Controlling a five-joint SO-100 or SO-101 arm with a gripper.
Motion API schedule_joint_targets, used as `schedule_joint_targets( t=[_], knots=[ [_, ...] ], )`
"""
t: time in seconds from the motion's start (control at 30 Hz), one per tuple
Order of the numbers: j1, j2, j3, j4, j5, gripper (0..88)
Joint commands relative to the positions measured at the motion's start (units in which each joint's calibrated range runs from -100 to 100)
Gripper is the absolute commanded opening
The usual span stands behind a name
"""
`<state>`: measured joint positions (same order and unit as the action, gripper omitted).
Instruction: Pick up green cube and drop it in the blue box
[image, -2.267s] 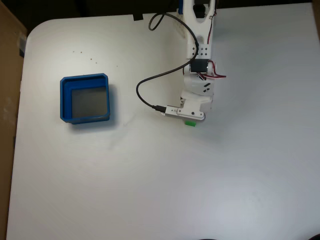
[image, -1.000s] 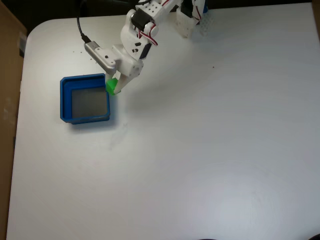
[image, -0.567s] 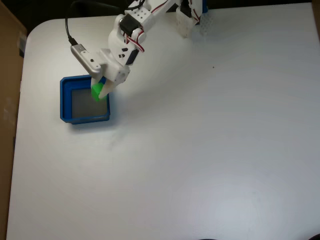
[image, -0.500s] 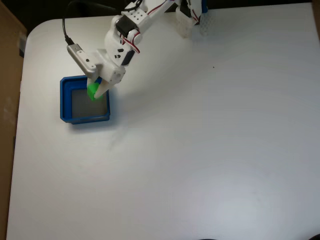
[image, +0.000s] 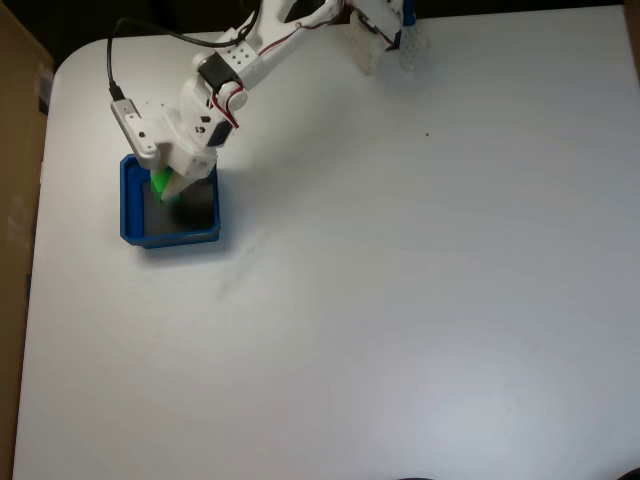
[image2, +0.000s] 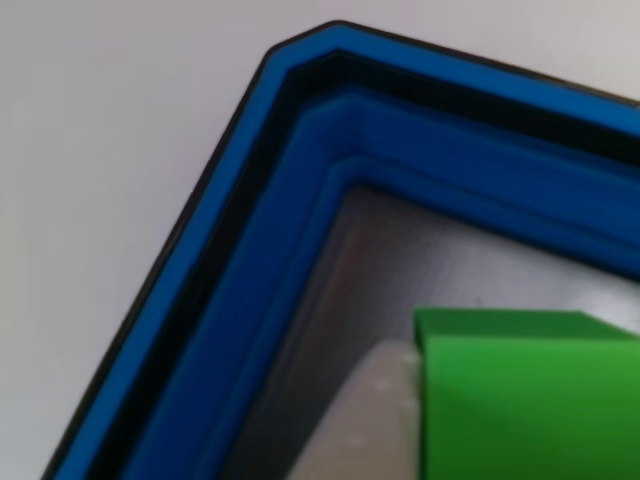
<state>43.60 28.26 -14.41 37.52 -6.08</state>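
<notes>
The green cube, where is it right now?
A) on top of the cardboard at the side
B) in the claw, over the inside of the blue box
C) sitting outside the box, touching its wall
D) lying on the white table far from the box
B: in the fixed view the cube sits in the claw above the floor of the box.

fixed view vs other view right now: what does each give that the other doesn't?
Fixed view alone: the whole white table, the arm's links and cable, the pincer reaching down over the blue box, and all four of its walls. Other view alone: a close look at one box corner with its stepped inner rim, and a pale finger against the cube's side. Both: the green cube over the box's grey floor.
</notes>
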Motion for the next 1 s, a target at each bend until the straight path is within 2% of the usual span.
schedule_joint_targets(
  t=[0.0,0.47,0.73,0.97],
  knots=[
    [0.55,-0.13,-4.83,-1.46,0.24,5.3],
    [0.62,-0.38,-4.65,-1.22,-0.10,6.1],
    [0.62,-0.38,-4.65,-1.22,-0.10,16.2],
    [0.55,-0.22,-4.56,-1.22,-0.10,17.0]
  ],
)
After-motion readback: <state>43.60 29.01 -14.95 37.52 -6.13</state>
